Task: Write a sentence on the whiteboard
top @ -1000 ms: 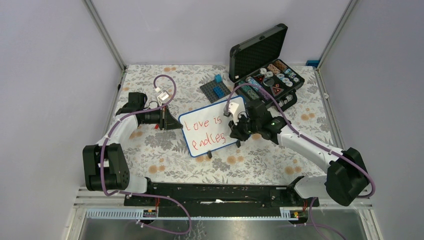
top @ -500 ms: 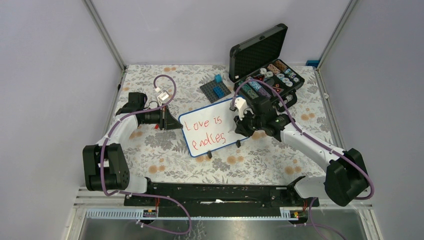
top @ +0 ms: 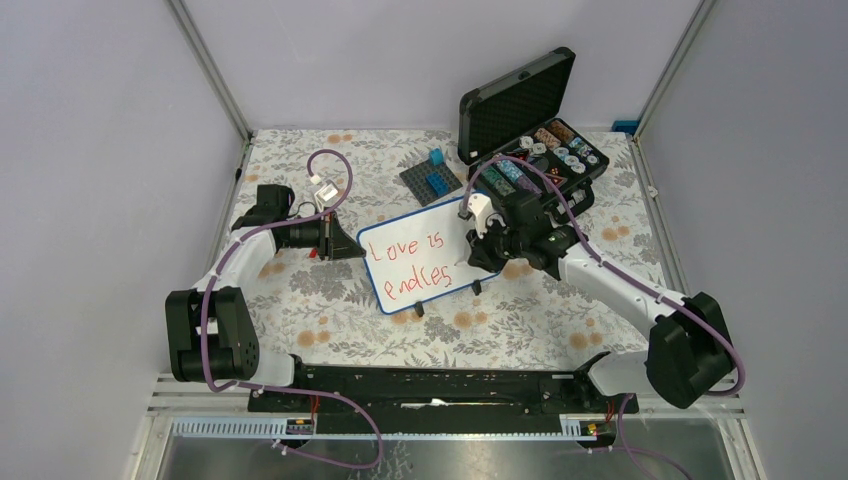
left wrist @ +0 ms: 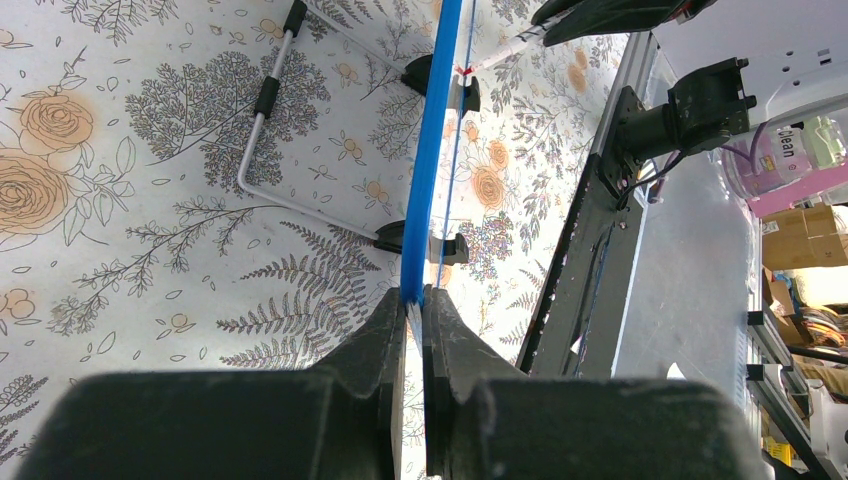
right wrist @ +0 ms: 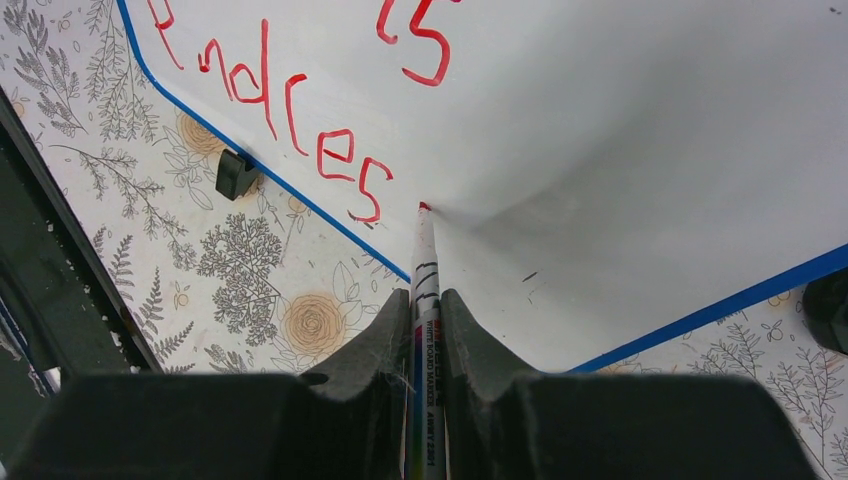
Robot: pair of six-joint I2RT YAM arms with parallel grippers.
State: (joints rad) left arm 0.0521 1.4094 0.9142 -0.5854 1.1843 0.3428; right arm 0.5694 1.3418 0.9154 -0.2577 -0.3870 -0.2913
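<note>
The whiteboard (top: 452, 228), white with a thin blue frame, stands tilted at mid-table. My left gripper (top: 358, 247) is shut on its left edge; the left wrist view shows the blue frame (left wrist: 432, 150) pinched edge-on in that gripper (left wrist: 414, 298). The sentence (top: 418, 265) is red handwriting in two lines, "Love is" over "endles" (right wrist: 290, 120). My right gripper (right wrist: 425, 300) is shut on a whiteboard marker (right wrist: 425, 262). The marker's red tip touches the board just right of the last "s". From above, the right gripper (top: 478, 252) hangs over the board's right half.
An open black case (top: 535, 150) of small parts stands behind the board at the right. A grey studded baseplate (top: 432, 178) with blue bricks lies behind the board. The board rests on black feet (top: 420, 309) and a wire stand (left wrist: 262, 100). The arms' base rail (top: 440, 385) runs along the near edge.
My right gripper with the marker has shifted a little to the right and toward the back along the lower line. The left arm and the board have not moved.
</note>
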